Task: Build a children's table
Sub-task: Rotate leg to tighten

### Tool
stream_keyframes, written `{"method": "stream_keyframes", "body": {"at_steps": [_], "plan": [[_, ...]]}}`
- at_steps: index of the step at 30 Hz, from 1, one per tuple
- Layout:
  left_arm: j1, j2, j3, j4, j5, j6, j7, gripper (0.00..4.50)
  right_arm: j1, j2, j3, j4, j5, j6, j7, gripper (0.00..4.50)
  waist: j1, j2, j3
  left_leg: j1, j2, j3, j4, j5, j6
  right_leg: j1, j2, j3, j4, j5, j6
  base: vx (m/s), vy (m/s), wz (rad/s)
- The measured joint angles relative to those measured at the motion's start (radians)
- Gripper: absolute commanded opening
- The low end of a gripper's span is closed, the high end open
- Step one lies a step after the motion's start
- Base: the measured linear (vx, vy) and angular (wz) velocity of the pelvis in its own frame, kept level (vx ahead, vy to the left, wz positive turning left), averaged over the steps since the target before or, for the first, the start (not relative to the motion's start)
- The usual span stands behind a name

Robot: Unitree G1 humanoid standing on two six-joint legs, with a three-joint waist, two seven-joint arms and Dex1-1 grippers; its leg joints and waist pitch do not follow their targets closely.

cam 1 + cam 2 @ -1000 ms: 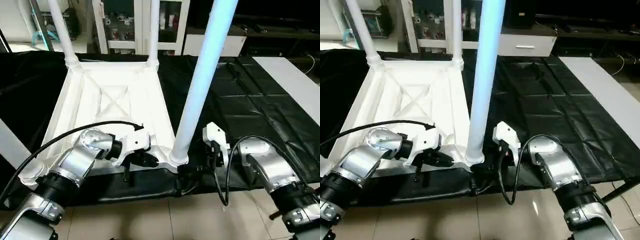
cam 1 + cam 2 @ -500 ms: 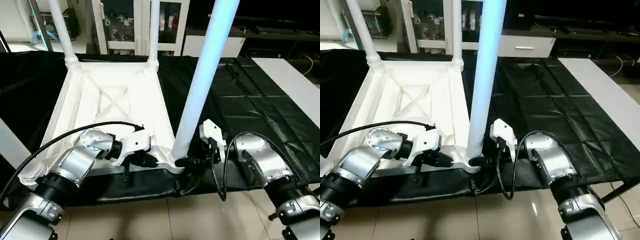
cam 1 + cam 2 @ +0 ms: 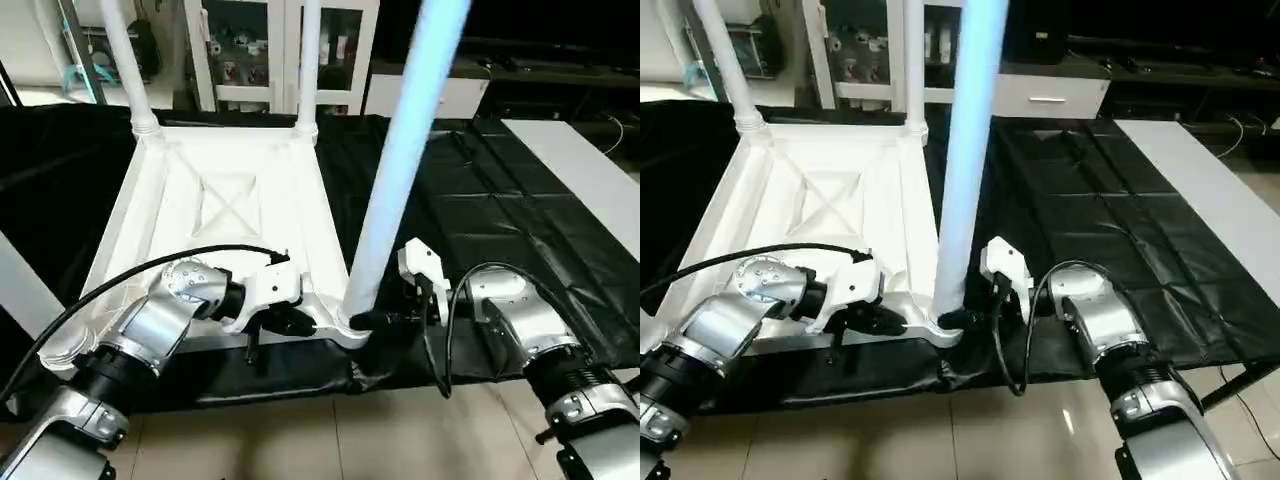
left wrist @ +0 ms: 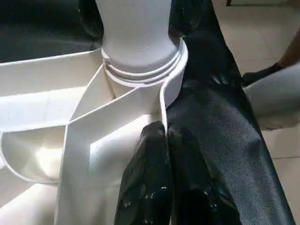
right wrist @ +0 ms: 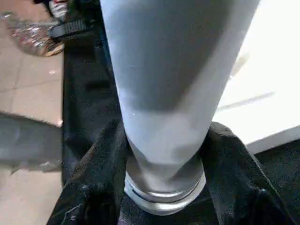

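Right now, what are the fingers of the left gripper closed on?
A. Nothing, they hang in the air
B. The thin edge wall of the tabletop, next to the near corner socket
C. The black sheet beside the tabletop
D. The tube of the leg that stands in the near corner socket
B: in the left wrist view the left gripper pinches the thin white wall of the tabletop, just before the socket that holds the leg.

The tabletop [image 3: 225,200] and legs [image 3: 400,170] look like smooth white plastic, on a wrinkled, faintly shiny black sheet [image 3: 480,210] over glossy floor tiles [image 3: 400,430].
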Motion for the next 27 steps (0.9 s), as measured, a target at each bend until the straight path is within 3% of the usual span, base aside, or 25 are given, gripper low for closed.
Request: {"method": "stream_keyframes", "body": {"at_steps": [8,11,14,15,16,17,18,19,20,21,22,23,25,27], "plan": [[-0.026,-0.109,0.058,0.090,0.020,0.080,0.191,0.00,0.001,0.073,-0.059,0.044,-0.032,0.029,-0.275,1.93,-0.030,0.001,0.001,-0.003,-0.002,-0.018,0.000,0.000,0.000,0.001,0.002,-0.008,-0.014,-0.001,0.001,-0.021,-0.001,-0.01],[-0.054,-0.186,0.097,0.149,0.034,0.136,0.325,0.00,-0.003,0.150,-0.102,0.082,-0.043,0.032,-0.497,1.93,-0.057,0.006,0.004,-0.005,-0.001,-0.032,0.000,0.000,0.000,0.007,-0.001,-0.032,-0.036,-0.001,0.001,-0.063,0.019,-0.11],[-0.095,-0.269,0.125,0.216,0.048,0.178,0.469,0.00,-0.046,0.224,-0.141,0.149,-0.058,0.032,-0.704,1.93,-0.085,0.024,0.016,-0.005,0.000,-0.055,-0.001,0.000,0.000,0.024,-0.004,-0.074,-0.071,-0.002,0.000,-0.063,0.042,-0.14],[-0.110,-0.297,0.133,0.240,0.048,0.186,0.524,0.00,-0.064,0.246,-0.153,0.173,-0.062,0.033,-0.778,1.92,-0.095,0.033,0.024,-0.007,0.002,-0.060,-0.007,0.000,0.000,0.034,-0.015,-0.096,-0.077,-0.010,-0.008,-0.095,0.017,-0.08],[-0.121,-0.317,0.134,0.260,0.050,0.186,0.564,0.00,-0.073,0.267,-0.168,0.188,-0.061,0.031,-0.827,1.92,-0.091,0.033,0.031,-0.005,0.002,-0.057,-0.010,0.000,0.000,0.036,-0.018,-0.099,-0.038,-0.030,-0.022,-0.095,0.017,-0.08],[-0.145,-0.357,0.133,0.300,0.061,0.183,0.626,0.00,-0.084,0.290,-0.195,0.212,-0.056,0.027,-0.895,1.92,-0.081,0.023,0.037,-0.001,0.002,-0.035,-0.011,0.000,0.000,0.036,-0.022,-0.073,0.029,-0.057,-0.040,-0.044,-0.051,0.16],[-0.161,-0.380,0.137,0.322,0.080,0.173,0.697,0.00,-0.116,0.310,-0.213,0.238,-0.056,0.027,-0.968,1.92,-0.068,-0.015,0.033,0.008,-0.001,-0.010,-0.005,-0.001,0.000,0.026,-0.023,-0.035,0.061,-0.059,0.003,0.042,-0.126,0.12],[-0.166,-0.393,0.138,0.330,0.085,0.158,0.725,0.00,-0.131,0.323,-0.218,0.252,-0.056,0.027,-1.007,1.92,-0.060,-0.021,0.037,0.007,-0.006,-0.012,0.006,-0.003,0.000,0.015,-0.019,-0.031,0.062,-0.061,0.003,0.042,-0.126,0.12],[-0.175,-0.406,0.139,0.345,0.088,0.144,0.755,0.00,-0.145,0.339,-0.225,0.265,-0.056,0.023,-1.047,1.91,-0.048,-0.010,0.033,0.003,-0.005,-0.026,0.025,-0.025,0.012,0.010,-0.019,-0.045,0.055,-0.062,0.003,0.075,-0.076,-0.29],[-0.188,-0.417,0.140,0.359,0.090,0.133,0.785,0.00,-0.164,0.353,-0.233,0.275,-0.057,0.018,-1.098,1.91,-0.036,0.006,0.028,-0.010,-0.009,-0.054,0.016,-0.011,-0.010,0.004,-0.018,-0.070,0.045,-0.061,0.002,0.088,0.006,-0.34],[-0.194,-0.423,0.141,0.367,0.092,0.123,0.803,0.00,-0.171,0.358,-0.238,0.280,-0.057,0.013,-1.123,1.91,-0.032,0.010,0.025,-0.017,-0.005,-0.061,0.008,0.004,-0.020,-0.001,-0.012,-0.077,0.035,-0.058,-0.003,0.088,0.006,-0.34],[-0.196,-0.433,0.141,0.377,0.099,0.108,0.823,0.00,-0.177,0.365,-0.242,0.286,-0.061,0.007,-1.148,1.91,-0.032,0.007,0.024,-0.021,-0.004,-0.059,0.003,0.012,-0.021,-0.002,-0.009,-0.076,0.026,-0.040,-0.016,0.000,0.000,0.00],[-0.199,-0.442,0.141,0.398,0.111,0.079,0.850,0.00,-0.192,0.381,-0.250,0.310,-0.068,-0.011,-1.194,1.91,-0.033,0.004,0.023,-0.019,-0.002,-0.048,0.000,0.011,-0.019,-0.002,-0.001,-0.060,0.018,-0.011,-0.025,0.000,0.000,0.00],[-0.209,-0.443,0.141,0.416,0.118,0.060,0.856,0.00,-0.206,0.387,-0.257,0.327,-0.071,-0.021,-1.209,1.91,-0.030,0.004,0.023,-0.019,-0.001,-0.046,-0.004,0.011,-0.019,-0.004,0.001,-0.058,0.016,-0.011,-0.025,0.000,0.000,0.00]]}}
